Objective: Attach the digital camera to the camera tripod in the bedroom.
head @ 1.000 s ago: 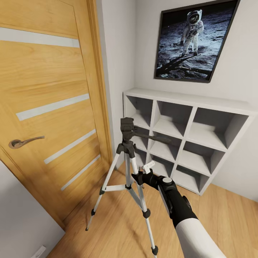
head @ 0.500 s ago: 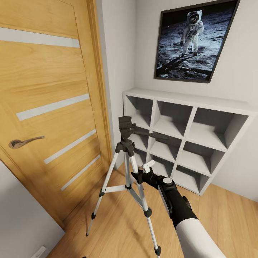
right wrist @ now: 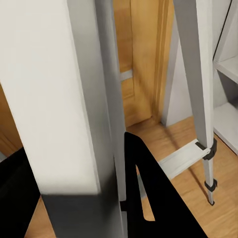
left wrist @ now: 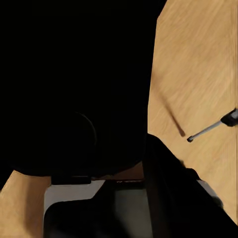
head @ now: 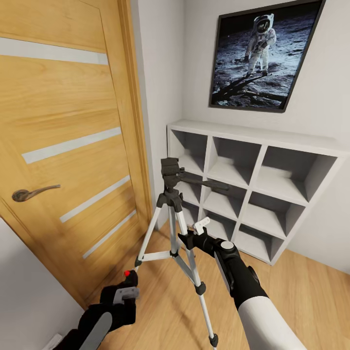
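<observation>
Right gripper (head: pixel 188 240) was clamped on a tripod (head: pixel 171 214) leg near frame centre, its black fingers either side of the silver tube; the right wrist view showed that leg (right wrist: pixel 74 99) close between them. Left gripper (head: pixel 127 287), at lower left, held the camera (head: pixel 127 283) with its red dot on top; which way the lens faced could not be told. In the left wrist view the camera (left wrist: pixel 74 89) was a black mass. The tripod stood upright on the wood floor (head: pixel 301 287), its pan handle pointing right toward the grey shelf (head: pixel 253 141). Beside it at left stood the oak door (head: pixel 63 146); a moon poster (head: pixel 262 53) hung at upper right.
</observation>
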Tool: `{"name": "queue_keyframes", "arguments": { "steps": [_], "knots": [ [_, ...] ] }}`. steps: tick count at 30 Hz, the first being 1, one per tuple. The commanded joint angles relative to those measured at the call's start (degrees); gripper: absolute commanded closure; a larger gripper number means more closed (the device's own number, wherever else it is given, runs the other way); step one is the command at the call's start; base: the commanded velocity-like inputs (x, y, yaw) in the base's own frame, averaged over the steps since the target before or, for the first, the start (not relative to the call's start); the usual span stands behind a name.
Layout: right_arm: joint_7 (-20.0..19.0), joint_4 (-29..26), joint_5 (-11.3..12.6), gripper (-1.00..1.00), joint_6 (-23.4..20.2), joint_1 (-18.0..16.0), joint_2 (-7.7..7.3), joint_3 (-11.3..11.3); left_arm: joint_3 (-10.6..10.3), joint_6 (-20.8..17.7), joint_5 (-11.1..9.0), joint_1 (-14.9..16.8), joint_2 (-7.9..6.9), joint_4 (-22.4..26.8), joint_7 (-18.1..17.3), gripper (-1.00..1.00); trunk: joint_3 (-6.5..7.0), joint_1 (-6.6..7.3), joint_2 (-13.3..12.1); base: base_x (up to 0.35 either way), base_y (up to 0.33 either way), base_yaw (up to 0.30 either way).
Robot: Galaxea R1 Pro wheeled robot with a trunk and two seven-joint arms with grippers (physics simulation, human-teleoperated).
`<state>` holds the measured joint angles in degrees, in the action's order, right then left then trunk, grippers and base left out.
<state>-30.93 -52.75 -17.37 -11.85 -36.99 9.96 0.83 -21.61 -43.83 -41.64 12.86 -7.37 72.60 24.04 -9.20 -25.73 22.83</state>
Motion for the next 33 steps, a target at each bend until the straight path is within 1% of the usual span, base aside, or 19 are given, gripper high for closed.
{"name": "queue_keyframes", "arguments": {
  "steps": [1, 3, 5, 6, 8, 11, 14, 16, 17, 19, 20, 21, 24, 25, 26, 28, 29, 31, 33],
  "knots": [
    [-0.47, 3.07, -0.62, 1.0, -0.44, -0.02, 0.04, 0.13, 0.39, -1.1, -0.47, 0.09, -0.05, 1.3, 0.73, 1.0, -0.14, -0.05, 0.09, 0.0, 0.0, 0.0],
    [-0.46, 3.81, -0.64, 1.0, -0.45, -0.02, 0.04, 0.16, 2.42, -3.53, -0.46, 0.66, -0.03, 4.99, 1.49, 1.0, -0.14, -0.05, 0.09, 0.0, 0.0, 0.0],
    [-0.45, 4.06, -0.64, 1.0, -0.45, -0.02, 0.04, 0.19, 3.84, -5.04, -0.46, 2.1, -0.02, 6.74, 1.81, 1.0, -0.14, -0.05, 0.09, 0.0, 0.0, 0.0],
    [-0.48, 4.23, -0.71, 1.0, -0.45, -0.02, 0.04, 0.17, 6.28, -8.71, -0.46, 5.2, -0.02, 8.35, 2.05, 1.0, -0.14, -0.05, 0.09, 0.0, 0.0, 0.0],
    [-0.5, 4.26, -0.72, 1.0, -0.45, -0.02, 0.04, 0.19, 7.55, -10.15, -0.44, 6.65, -0.02, 8.86, 2.12, 1.0, -0.14, -0.05, 0.09, 0.0, 0.0, 0.0],
    [-0.58, 4.31, -0.73, 1.0, -0.41, -0.02, 0.04, 0.21, 11.03, -12.55, -0.39, 11.96, -0.02, 9.59, 2.71, 1.0, -0.14, -0.05, 0.09, 0.0, 0.0, 0.0],
    [-0.65, 4.31, -0.7, 1.0, -0.38, -0.02, -0.04, 0.22, 12.04, -13.63, -0.4, 16.38, -0.02, 9.74, 3.6, 1.0, -0.14, -0.05, 0.09, 0.0, 0.0, 0.0],
    [-0.68, 4.32, -0.68, 1.0, -0.39, -0.02, -0.35, 0.18, 12.38, -14.55, -0.63, 20.25, -0.02, 9.71, 4.26, 1.0, -0.14, -0.05, 0.09, 0.0, 0.0, 0.0],
    [-0.69, 4.32, -0.67, 1.0, -0.38, -0.02, -0.49, 0.18, 12.53, -14.95, -0.89, 23.04, -0.02, 9.58, 4.55, 1.0, -0.14, -0.05, 0.09, 0.0, 0.0, 0.0],
    [-0.7, 4.32, -0.64, 1.0, -0.38, -0.02, -0.61, 0.16, 12.63, -15.21, -1.11, 25.91, 0.03, 9.35, 4.73, 1.0, -0.14, -0.05, 0.09, 0.0, 0.0, 0.0],
    [-0.67, 4.32, -0.61, 1.0, -0.41, -0.02, -0.65, 0.16, 12.7, -15.39, -1.29, 28.76, 0.19, 8.81, 4.85, 1.0, -0.14, -0.05, 0.09, 0.0, 0.0, 0.0],
    [-0.66, 4.32, -0.6, 1.0, -0.42, -0.02, -0.67, 0.16, 12.73, -15.47, -1.37, 30.19, 0.34, 8.31, 4.89, 1.0, -0.14, -0.05, 0.09, 0.0, 0.0, 0.0],
    [-0.66, 4.32, -0.58, 1.0, -0.44, -0.02, -0.71, 0.14, 12.76, -15.67, -1.56, 36.02, 1.43, 5.15, 4.99, 1.0, -0.14, -0.05, 0.09, 0.0, 0.0, 0.0],
    [-0.71, 4.32, -0.6, 1.0, -0.44, -0.02, -0.72, 0.14, 12.74, -15.82, -1.65, 43.17, 3.64, -0.18, 5.08, 1.0, -0.14, -0.05, 0.09, 0.0, 0.0, 0.0],
    [-0.74, 4.32, -0.62, 1.0, -0.45, -0.02, -0.73, 0.15, 12.74, -15.86, -1.66, 46.13, 4.61, -2.58, 5.1, 1.0, -0.14, -0.05, 0.09, 0.0, 0.0, 0.0],
    [-0.8, 4.32, -0.63, 1.0, -0.45, -0.02, -0.76, 0.18, 12.74, -15.89, -1.67, 49.24, 5.66, -5.22, 5.12, 1.0, -0.14, -0.05, 0.09, 0.0, 0.0, 0.0],
    [-0.83, 4.32, -0.64, 1.0, -0.45, -0.02, -0.78, 0.19, 12.74, -15.9, -1.68, 52.53, 6.69, -8.15, 5.13, 1.0, -0.14, -0.05, 0.09, 0.0, 0.0, 0.0],
    [-0.85, 4.32, -0.64, 1.0, -0.45, -0.02, -0.78, 0.2, 12.74, -15.92, -1.68, 55.94, 7.56, -11.24, 5.13, 1.0, -0.14, -0.05, 0.09, 0.0, 0.0, 0.0],
    [-0.87, 4.32, -0.65, 1.0, -0.45, -0.02, -0.78, 0.2, 12.74, -15.93, -1.75, 62.84, 8.89, -17.34, 5.1, 1.0, -0.14, -0.05, 0.09, 0.0, 0.0, 0.0]
  ]
}}
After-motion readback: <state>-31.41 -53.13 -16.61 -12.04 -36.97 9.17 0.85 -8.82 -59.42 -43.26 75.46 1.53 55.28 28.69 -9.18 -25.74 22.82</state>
